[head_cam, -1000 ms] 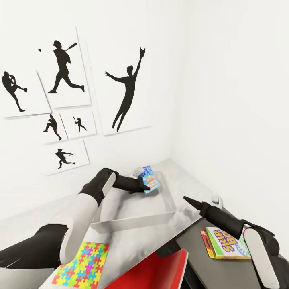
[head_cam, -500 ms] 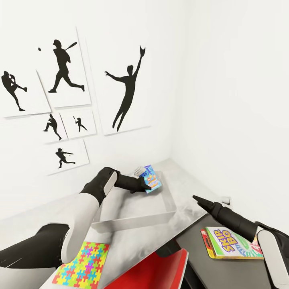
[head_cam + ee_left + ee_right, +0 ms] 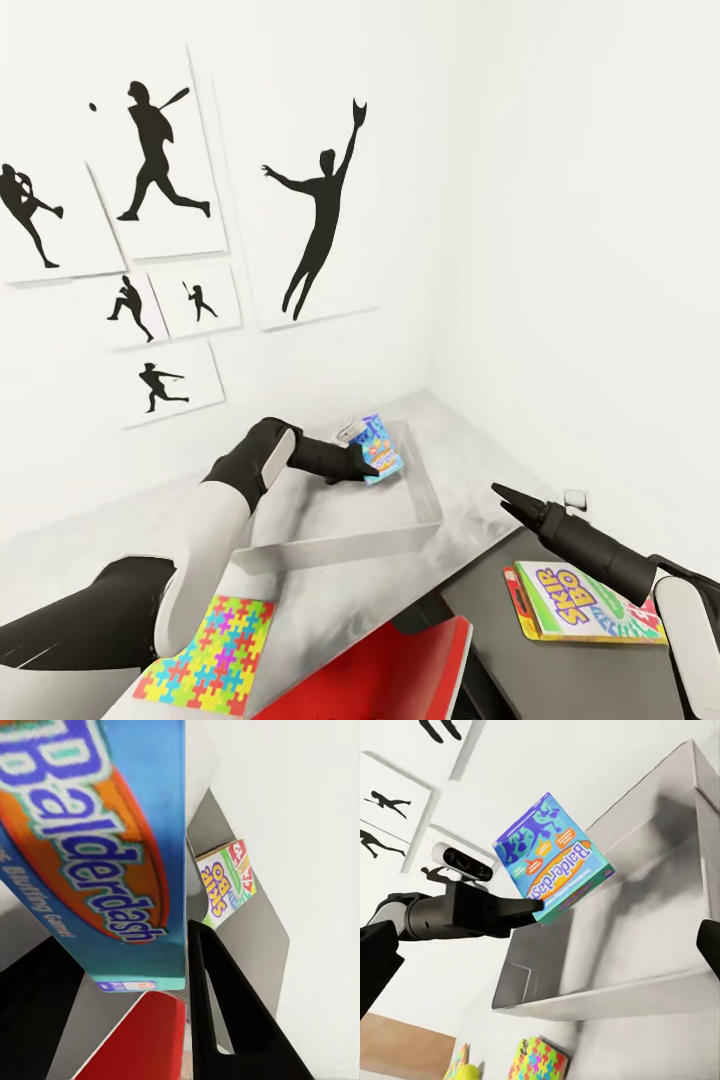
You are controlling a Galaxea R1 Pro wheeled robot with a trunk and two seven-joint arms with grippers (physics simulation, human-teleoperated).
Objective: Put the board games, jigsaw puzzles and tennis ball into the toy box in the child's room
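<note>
White walls meet in a corner behind a pale grey table (image 3: 470, 455), and the left wall carries 6 black baseball silhouette prints (image 3: 318, 215). On the table stands the grey toy box (image 3: 330, 535), whose floor, where it can be seen, looks bare, so I judge that no toy has gone in yet. The left gripper (image 3: 368, 462) holds the blue Balderdash board game (image 3: 380, 445) tilted above the far end of the toy box, its fingers (image 3: 225, 1020) pinching the lower edge of the box; the release into the bin is the step in hand. The right gripper (image 3: 497, 490) hovers beside the near right corner of the toy box, carrying nothing; I cannot tell whether its fingers are spread or pressed together. Left to do, as far as shows: the Skip-Bo board game (image 3: 585, 603) lies on the lower dark section of the table, 1 jigsaw puzzle (image 3: 208, 655) lies on the pale top near the left arm, and in the right wrist view a yellow-green tennis ball (image 3: 472, 1070) sits beside a puzzle square. A red chair (image 3: 385, 675) stands against the table's front edge.
</note>
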